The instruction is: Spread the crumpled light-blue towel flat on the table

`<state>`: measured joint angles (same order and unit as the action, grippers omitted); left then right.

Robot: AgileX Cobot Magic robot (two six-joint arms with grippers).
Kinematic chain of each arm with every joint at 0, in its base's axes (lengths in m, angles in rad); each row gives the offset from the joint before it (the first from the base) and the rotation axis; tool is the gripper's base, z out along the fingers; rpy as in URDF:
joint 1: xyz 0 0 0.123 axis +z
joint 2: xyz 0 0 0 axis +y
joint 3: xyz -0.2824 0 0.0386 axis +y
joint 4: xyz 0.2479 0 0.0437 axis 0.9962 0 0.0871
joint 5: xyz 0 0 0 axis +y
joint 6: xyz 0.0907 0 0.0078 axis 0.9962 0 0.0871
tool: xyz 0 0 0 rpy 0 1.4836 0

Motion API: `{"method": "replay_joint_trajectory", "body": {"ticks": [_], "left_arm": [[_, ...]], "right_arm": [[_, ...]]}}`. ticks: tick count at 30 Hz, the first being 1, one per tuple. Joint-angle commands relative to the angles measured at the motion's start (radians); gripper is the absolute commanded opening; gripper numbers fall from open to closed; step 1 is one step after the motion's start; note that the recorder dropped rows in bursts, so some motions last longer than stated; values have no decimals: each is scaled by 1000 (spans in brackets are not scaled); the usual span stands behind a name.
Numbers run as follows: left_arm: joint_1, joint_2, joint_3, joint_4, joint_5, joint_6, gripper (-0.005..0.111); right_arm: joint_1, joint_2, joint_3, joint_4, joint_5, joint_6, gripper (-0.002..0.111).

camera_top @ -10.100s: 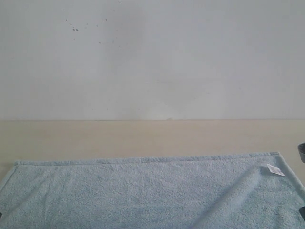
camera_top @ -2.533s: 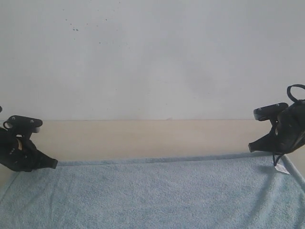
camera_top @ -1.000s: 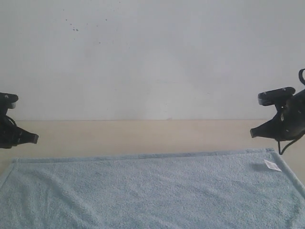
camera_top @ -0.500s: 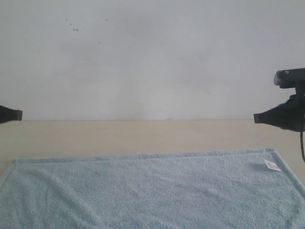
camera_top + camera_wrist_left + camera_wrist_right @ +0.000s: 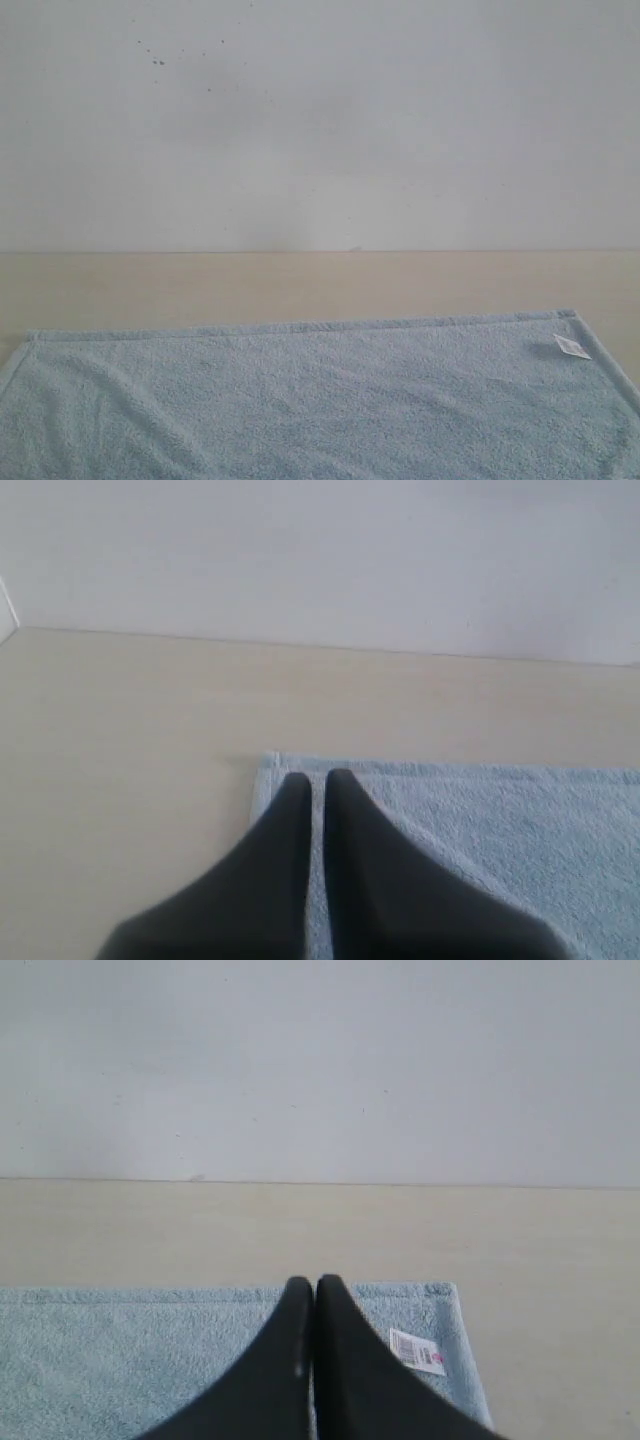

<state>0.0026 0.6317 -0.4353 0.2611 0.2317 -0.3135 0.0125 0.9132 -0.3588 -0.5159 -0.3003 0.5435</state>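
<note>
The light-blue towel (image 5: 320, 400) lies spread flat on the beige table (image 5: 300, 285), its hemmed far edge straight and its white tag (image 5: 572, 347) near the far right corner. Neither gripper shows in the exterior view. In the left wrist view my left gripper (image 5: 316, 778) hangs above the towel's (image 5: 500, 820) far left corner, fingers together with only a thin slit, holding nothing. In the right wrist view my right gripper (image 5: 315, 1282) is shut and empty above the towel (image 5: 130, 1350), beside the tag (image 5: 416, 1350).
A plain white wall (image 5: 320, 120) rises behind the table's far edge. Bare table (image 5: 120, 780) shows left of the towel and also to its right (image 5: 550, 1260) and beyond it. The towel's near part runs out of the exterior view.
Both arms have drawn back out of the exterior view, the left one off the left side and the right one off the right. The towel lies still and flat.
</note>
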Motion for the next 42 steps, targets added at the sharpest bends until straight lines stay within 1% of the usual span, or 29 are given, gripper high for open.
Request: {"method": "replay_joint_trajectory", "body": {"ticks": [1, 4, 8, 12, 42], "left_arm": [[-48, -87, 9, -11, 80, -7, 4], [-62, -121, 9, -14, 93, -7, 4], [-77, -136, 9, -21, 117, -7, 4], [-77, -136, 9, -23, 139, -7, 4], [-77, -136, 9, -10, 136, -7, 4]], "right_arm": [[-2, -115, 78, 2, -5, 25, 0], [-2, -159, 92, 2, 7, 27, 0], [-2, -193, 92, 2, 20, 88, 0], [-2, -195, 92, 2, 20, 104, 0], [-2, -194, 92, 2, 18, 104, 0]]}}
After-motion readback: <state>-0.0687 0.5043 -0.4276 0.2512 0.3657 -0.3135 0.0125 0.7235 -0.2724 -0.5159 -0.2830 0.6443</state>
